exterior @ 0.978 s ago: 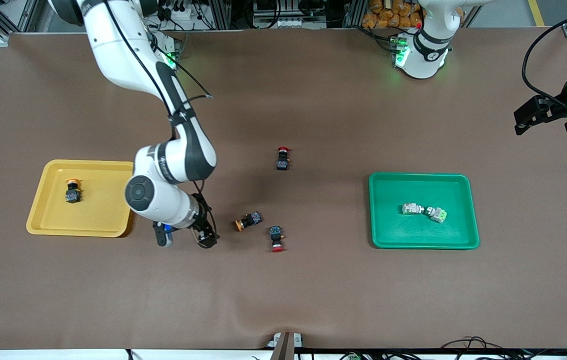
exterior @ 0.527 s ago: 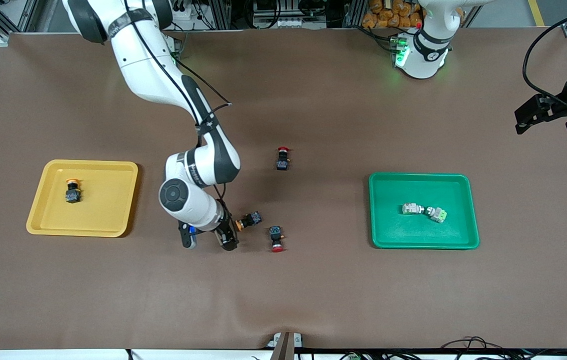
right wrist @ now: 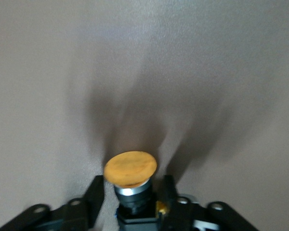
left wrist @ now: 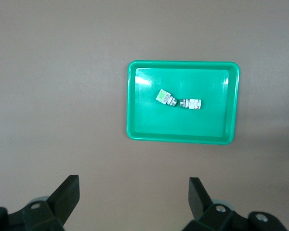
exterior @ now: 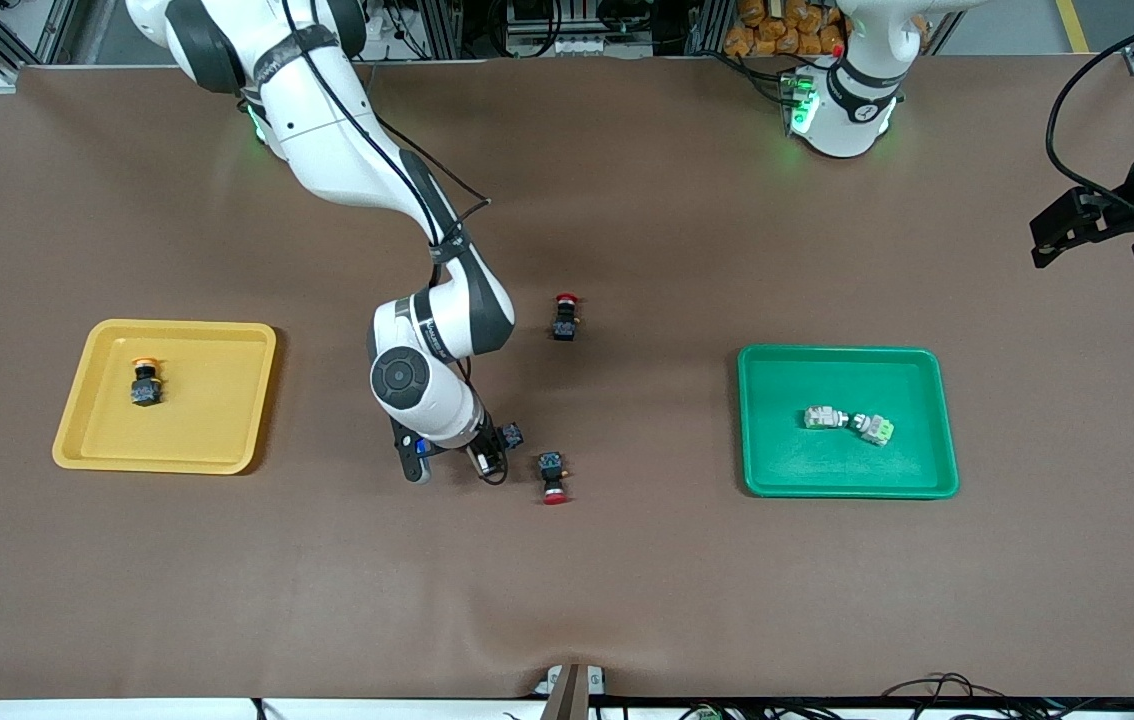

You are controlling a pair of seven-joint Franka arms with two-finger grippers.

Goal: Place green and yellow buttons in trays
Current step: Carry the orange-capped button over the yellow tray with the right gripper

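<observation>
- Orange-capped button [exterior: 512, 435] lay on its side on the brown table [exterior: 627, 600], near the middle and toward 7 o'clock of the centre; in the front view only its black body showed past the wrist.
- Right gripper [exterior: 487, 460] was down at the table around this button. In the right wrist view the button's round cap [right wrist: 130, 169] sat right at the right gripper [right wrist: 131, 182], with the black body set back inside it.
- That claw was closing and straddled the button, but had not yet pinched it.
- Second orange-capped button [exterior: 145, 383] lay on its side in the yellow tray [exterior: 227, 400], which sat at 9 o'clock on the table, toward the right arm's end.
- Green tray [exterior: 787, 470] sat at 3 o'clock, toward the left arm's end. It held the first green button [exterior: 824, 417] and the other green button [exterior: 873, 428], lying end to end near its middle.
- Left gripper [exterior: 1047, 240] waited high over the table's edge at the left arm's end, about 2 o'clock from the green tray, its claw spread wide.
- Its wrist view looked down past the left gripper [left wrist: 132, 187] onto the green tray [left wrist: 144, 130] and both green buttons [left wrist: 164, 97] [left wrist: 190, 103].
- One red-capped switch [exterior: 565, 317] lay at 1 o'clock from the right gripper, and another red-capped switch [exterior: 553, 474] lay just beside it at 4 o'clock.
</observation>
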